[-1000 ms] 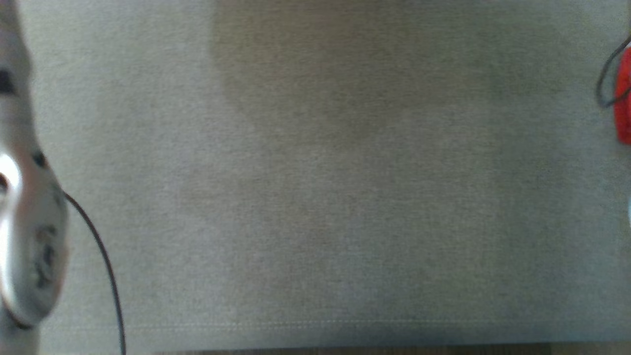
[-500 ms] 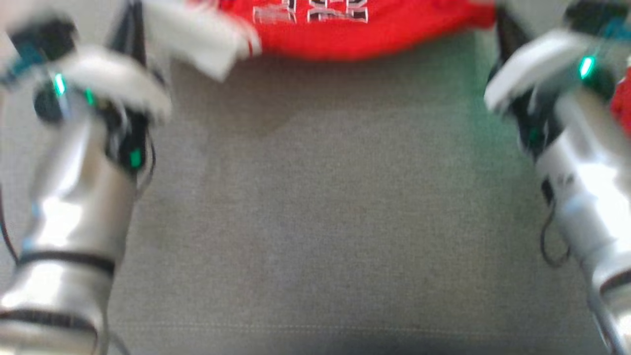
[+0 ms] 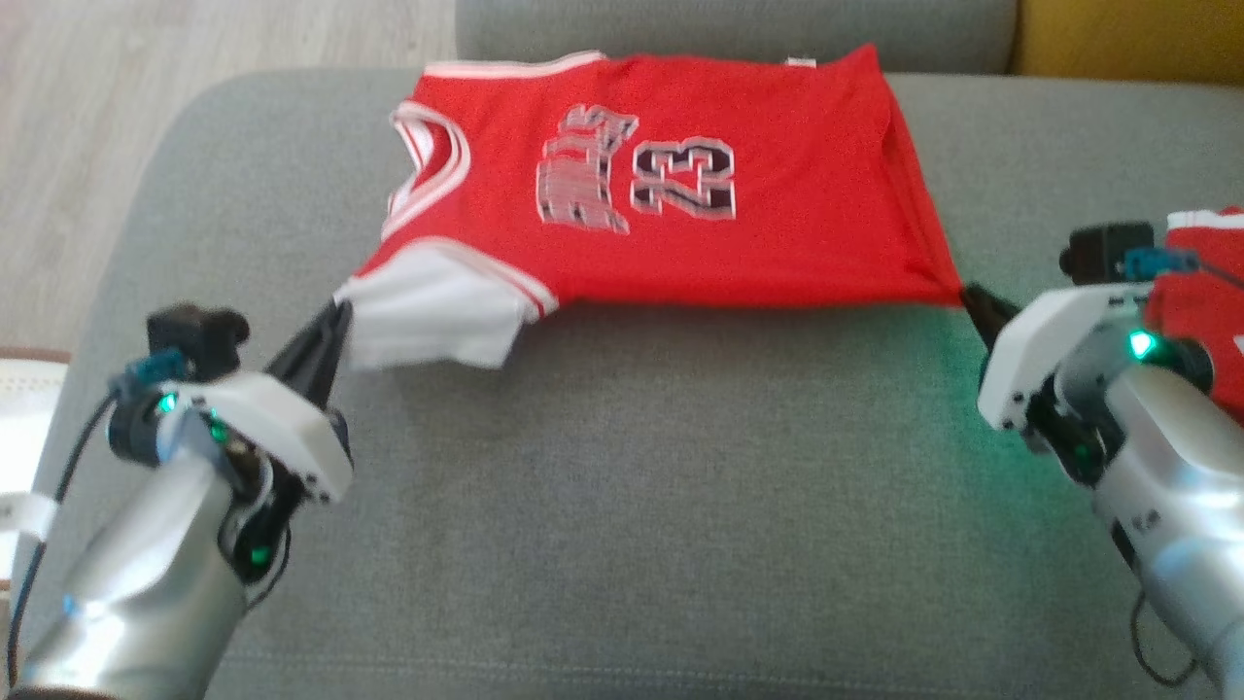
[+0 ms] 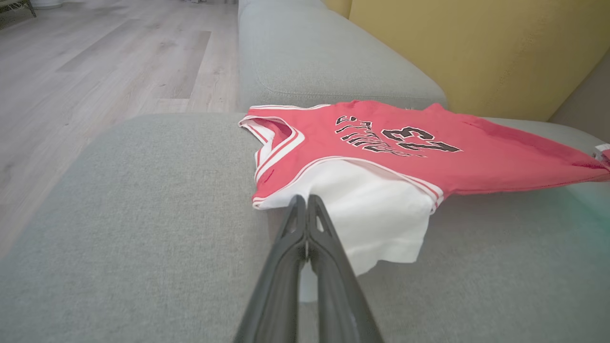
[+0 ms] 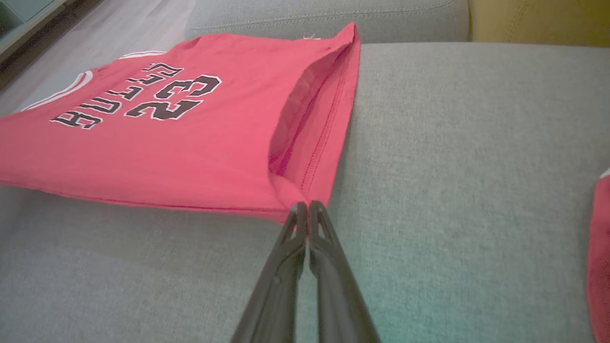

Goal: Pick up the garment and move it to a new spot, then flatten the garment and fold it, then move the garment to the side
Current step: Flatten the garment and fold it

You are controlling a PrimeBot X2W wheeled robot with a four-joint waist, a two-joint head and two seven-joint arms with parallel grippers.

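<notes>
Pale wood floor (image 3: 78,146) runs along the far left, beside a grey sofa (image 3: 632,506). The left tool (image 3: 338,311) reaches in from the lower left of the head view. Its two dark fingers are pressed together on the edge of a white flap (image 3: 428,326) at the near left corner of the jersey (image 3: 680,233). Whether that flap is a sleeve or an inner layer is hard to say.

The jersey is red with white trim at the neck and armholes, and carries lettering and the number 23. It lies sideways across the middle of the sofa seat, neck to the left and hem to the right. Its far edge rests near the back cushion. Its near edge is drawn taut between the two tools and sits a little off the seat (the white flap hangs down from it).

The right tool (image 3: 972,295) is closed tight on the near corner of the hem. Past the right arm, at the sofa's right edge, lies another red cloth (image 3: 1200,311).
</notes>
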